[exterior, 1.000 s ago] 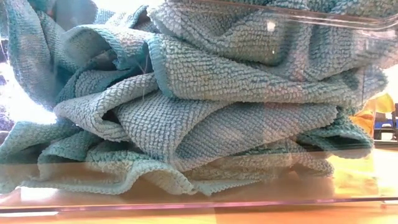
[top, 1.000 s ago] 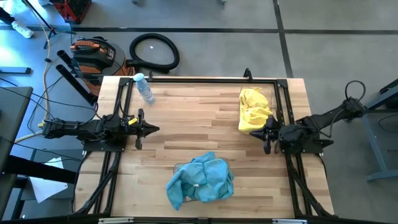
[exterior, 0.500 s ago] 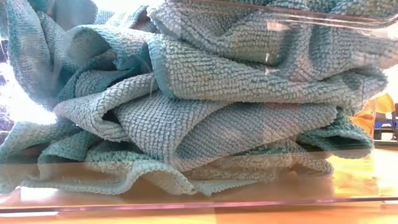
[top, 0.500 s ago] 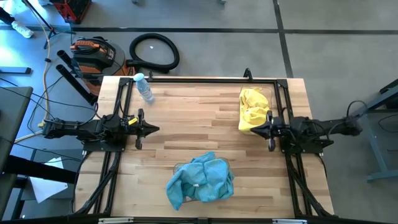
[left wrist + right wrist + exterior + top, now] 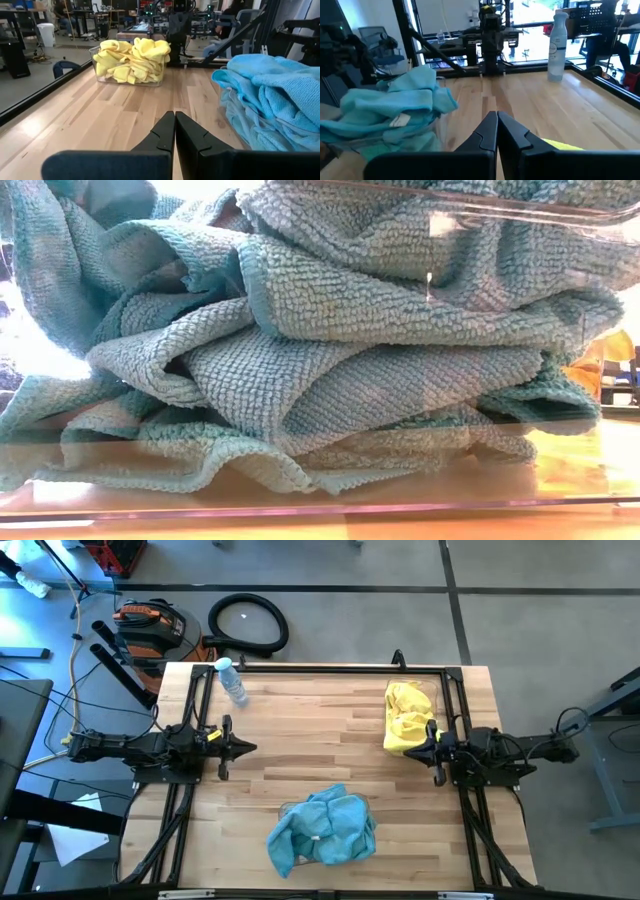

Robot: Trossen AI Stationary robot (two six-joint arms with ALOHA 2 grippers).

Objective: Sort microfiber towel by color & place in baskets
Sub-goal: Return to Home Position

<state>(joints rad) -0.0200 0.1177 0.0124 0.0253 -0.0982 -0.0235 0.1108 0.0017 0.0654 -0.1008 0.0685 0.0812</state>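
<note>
Yellow microfiber towels (image 5: pixel 408 717) fill a clear basket (image 5: pixel 95 67) at the table's far right. Teal-blue towels (image 5: pixel 322 828) are heaped in a second clear basket (image 5: pixel 300 510) at the near edge, in the middle, and spill over its rim. At the table's left edge my left gripper (image 5: pixel 250 748) is shut on nothing and points level toward the right. My right gripper (image 5: pixel 408 750), shut on nothing too, points level toward the left, just beside the near end of the yellow towels (image 5: pixel 560 145).
A clear plastic bottle (image 5: pixel 233 682) stands at the far left corner of the table. Black rails (image 5: pixel 300 668) run along the table's far, left and right edges. Bare wood (image 5: pixel 320 730) lies between the two grippers.
My right arm has folded down and swung from a slant to straight across the table. Its wrist has rolled level. The shut gripper now points toward the left edge. The towels and baskets have kept still.
</note>
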